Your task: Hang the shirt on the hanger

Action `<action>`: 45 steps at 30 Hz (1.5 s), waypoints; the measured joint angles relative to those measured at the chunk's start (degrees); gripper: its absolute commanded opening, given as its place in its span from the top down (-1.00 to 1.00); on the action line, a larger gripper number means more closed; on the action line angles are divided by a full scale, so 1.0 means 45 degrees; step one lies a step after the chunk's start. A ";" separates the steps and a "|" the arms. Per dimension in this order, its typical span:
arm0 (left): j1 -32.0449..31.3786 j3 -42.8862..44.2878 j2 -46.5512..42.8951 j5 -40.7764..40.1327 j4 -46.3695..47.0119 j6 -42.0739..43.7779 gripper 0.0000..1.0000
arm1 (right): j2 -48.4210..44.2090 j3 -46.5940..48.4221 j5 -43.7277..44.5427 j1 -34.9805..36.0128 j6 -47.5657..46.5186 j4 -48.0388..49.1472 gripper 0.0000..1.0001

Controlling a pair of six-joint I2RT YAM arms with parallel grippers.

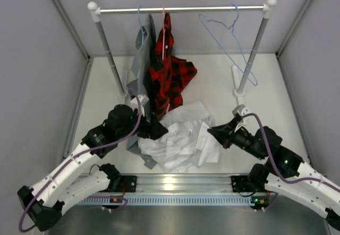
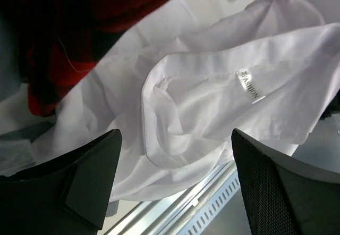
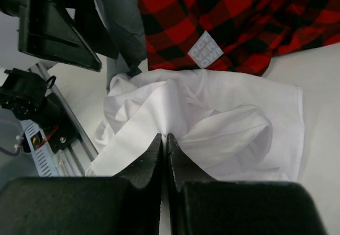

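Observation:
The white shirt [image 1: 183,136] lies crumpled on the table between both arms. Its collar with a small label shows in the left wrist view [image 2: 223,102]. The light blue wire hanger [image 1: 229,38] hangs bare on the rail at the right. My right gripper [image 1: 212,132] is shut on a fold of the shirt [image 3: 165,137] at its right edge. My left gripper [image 1: 159,130] is open at the shirt's left edge, its jaws wide apart either side of the collar [image 2: 175,160], not touching it.
A red-and-black plaid shirt [image 1: 170,78] and a grey shirt [image 1: 142,65] hang from the rail [image 1: 180,9] at the left and trail onto the table. The rack's posts [image 1: 254,49] stand on feet at the back. A metal rail [image 1: 180,184] runs along the near edge.

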 measured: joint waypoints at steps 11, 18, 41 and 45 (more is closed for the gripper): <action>-0.2210 -0.0971 0.1613 -0.0719 0.0665 -0.0316 -0.72 | -0.1540 -0.0772 -0.2671 0.0005 -0.0340 0.0350 1.00; -0.2399 -0.1248 0.1948 -0.2550 0.0743 -0.0301 -0.72 | -0.2098 -0.0777 -0.3895 0.0005 -0.0452 0.0403 1.00; -0.2443 -0.2103 0.1423 -0.1209 0.3390 0.0461 0.90 | -0.2866 -0.0777 -0.3798 0.0005 -0.0461 0.0384 0.98; -0.2443 -0.1797 0.0204 -0.1224 0.3075 0.0515 0.88 | -0.2254 -0.0777 -0.3143 0.0005 -0.0287 0.0248 0.78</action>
